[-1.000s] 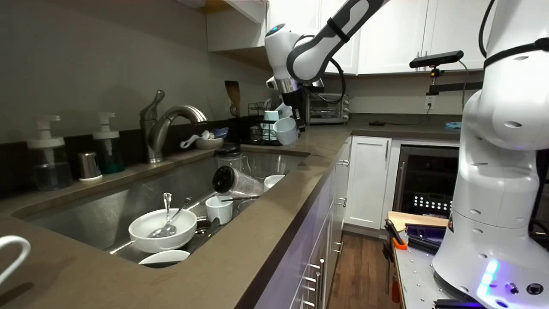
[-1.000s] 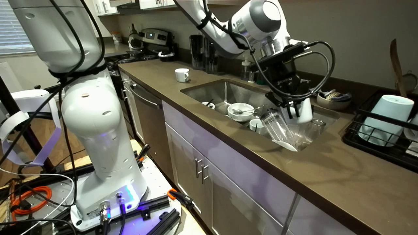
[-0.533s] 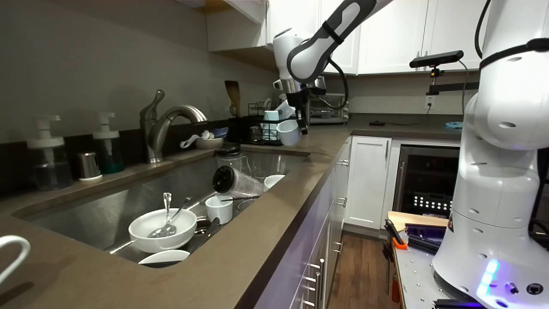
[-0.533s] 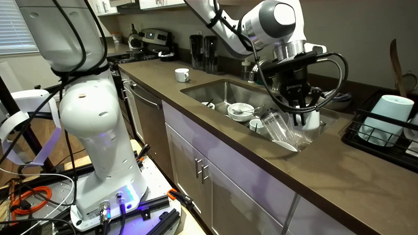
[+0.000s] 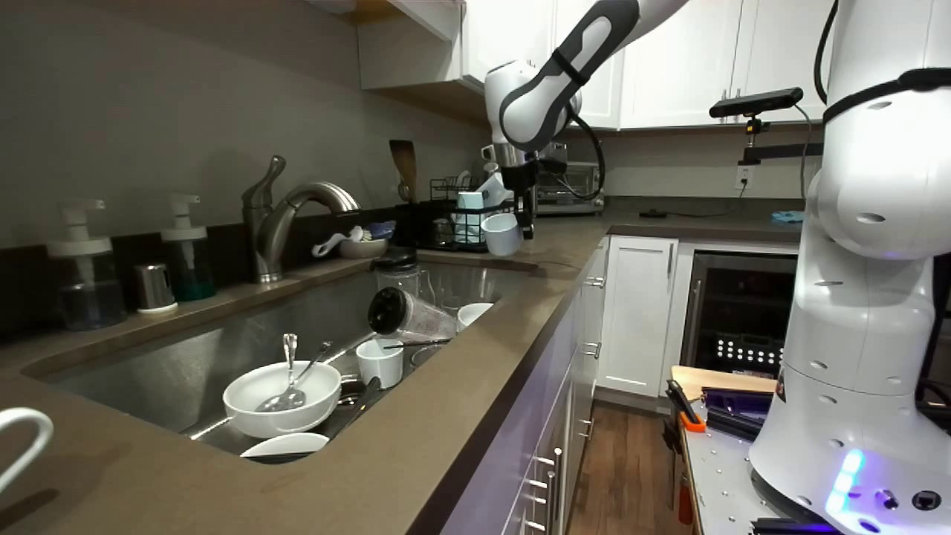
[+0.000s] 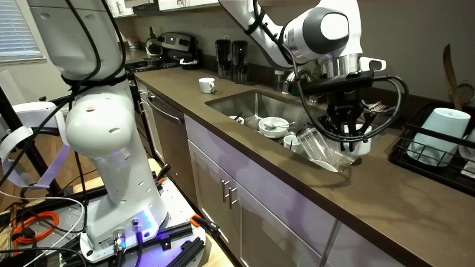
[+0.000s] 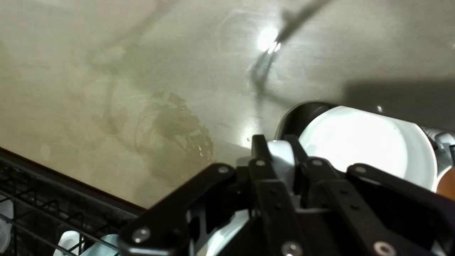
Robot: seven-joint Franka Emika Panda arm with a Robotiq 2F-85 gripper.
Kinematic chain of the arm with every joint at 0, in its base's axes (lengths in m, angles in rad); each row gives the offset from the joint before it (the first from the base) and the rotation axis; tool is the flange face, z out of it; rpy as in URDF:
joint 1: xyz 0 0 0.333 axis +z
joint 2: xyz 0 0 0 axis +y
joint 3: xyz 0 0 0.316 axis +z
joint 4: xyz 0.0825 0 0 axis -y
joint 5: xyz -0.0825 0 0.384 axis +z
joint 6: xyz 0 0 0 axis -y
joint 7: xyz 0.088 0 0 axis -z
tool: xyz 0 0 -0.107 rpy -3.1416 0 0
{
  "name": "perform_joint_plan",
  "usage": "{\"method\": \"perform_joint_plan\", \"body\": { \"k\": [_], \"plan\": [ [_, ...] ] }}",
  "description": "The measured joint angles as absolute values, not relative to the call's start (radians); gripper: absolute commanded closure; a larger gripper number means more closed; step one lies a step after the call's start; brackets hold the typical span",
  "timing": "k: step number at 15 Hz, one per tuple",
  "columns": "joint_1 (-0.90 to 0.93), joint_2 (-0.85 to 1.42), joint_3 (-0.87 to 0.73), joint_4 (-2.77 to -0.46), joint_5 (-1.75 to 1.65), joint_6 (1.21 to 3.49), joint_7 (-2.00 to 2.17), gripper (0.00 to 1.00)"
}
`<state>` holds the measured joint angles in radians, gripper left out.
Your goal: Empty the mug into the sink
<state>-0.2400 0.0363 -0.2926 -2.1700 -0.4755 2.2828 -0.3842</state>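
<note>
My gripper (image 5: 526,223) is shut on the handle of a white mug (image 5: 502,235). In an exterior view the gripper (image 6: 347,146) points down and the mug (image 6: 363,147) hangs beside the fingers, close to upright. The mug is in the air near the dish-rack end of the sink (image 6: 250,102). In the wrist view the mug's handle (image 7: 283,156) shows between the fingertips (image 7: 279,142), and most of its body is hidden behind the gripper. The inside of the mug cannot be seen.
The sink holds a white bowl (image 6: 274,127) with spoons, a tilted clear bottle (image 6: 317,146) and a white cup (image 6: 291,142). A black dish rack (image 6: 415,139) stands on the counter. Another white mug (image 6: 206,85) and a faucet (image 5: 275,223) stand beside the sink.
My gripper and the mug have moved toward the dish-rack end of the sink. The mug has turned from tilted to nearly upright. The grip on it is kept.
</note>
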Motion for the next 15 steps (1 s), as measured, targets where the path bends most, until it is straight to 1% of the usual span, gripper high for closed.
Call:
{"method": "perform_joint_plan", "body": {
  "k": [5,6,15],
  "plan": [
    [-0.24,0.037,-0.292,-2.166,-0.475,2.283,-0.384,0.84],
    [-0.24,0.037,-0.292,-2.166,-0.475,2.283,-0.384,0.96],
    [-0.257,0.065,-0.3,-2.158,-0.441,2.281,-0.384,0.96]
  ]
}}
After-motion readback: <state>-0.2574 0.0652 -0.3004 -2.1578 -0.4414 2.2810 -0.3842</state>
